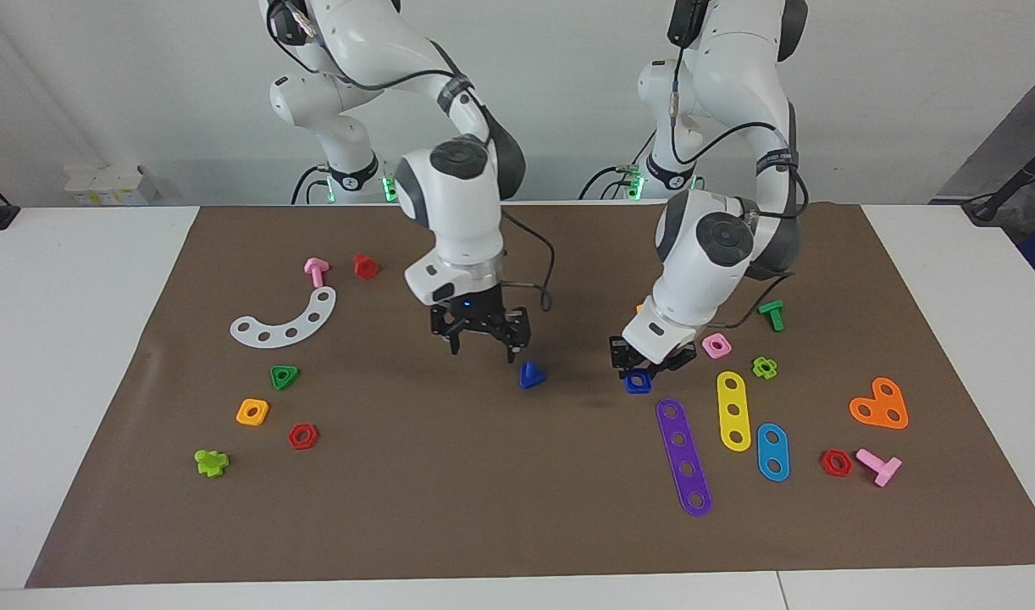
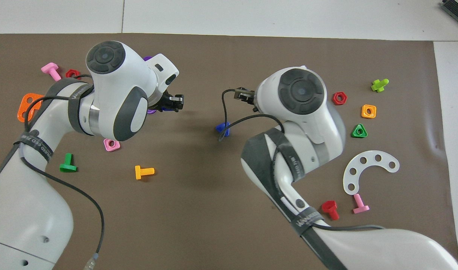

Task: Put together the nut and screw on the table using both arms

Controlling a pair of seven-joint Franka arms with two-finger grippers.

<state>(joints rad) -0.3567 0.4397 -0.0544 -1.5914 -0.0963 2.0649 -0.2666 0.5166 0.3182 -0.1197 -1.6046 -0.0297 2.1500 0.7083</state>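
Right gripper (image 1: 482,343) hangs over the mat (image 1: 484,508) near mid-table, fingers spread wide, nothing between them. Screw (image 1: 531,374) lies on the mat just beside and below that gripper, toward the left arm's end, clear of both fingertips; its triangular head is flat on the mat. In the overhead view the screw (image 2: 223,128) shows past the right arm's wrist, partly crossed by a black cable.

Left gripper (image 1: 644,366) is raised over the mat, fingers pressed in on the nut (image 1: 638,383), which pokes out under the fingertips. Nut is held clear of the mat. In the overhead view the gripper (image 2: 173,104) shows, but the nut is hard to make out there.

Screw and nut are near each other but apart, the screw toward the right arm's end.

Purple strip (image 1: 683,456) lies just beside the nut, farther from the robots. Pink nut (image 1: 716,345) sits close by the left wrist, and the yellow strip (image 1: 733,410) lies beside the purple one.
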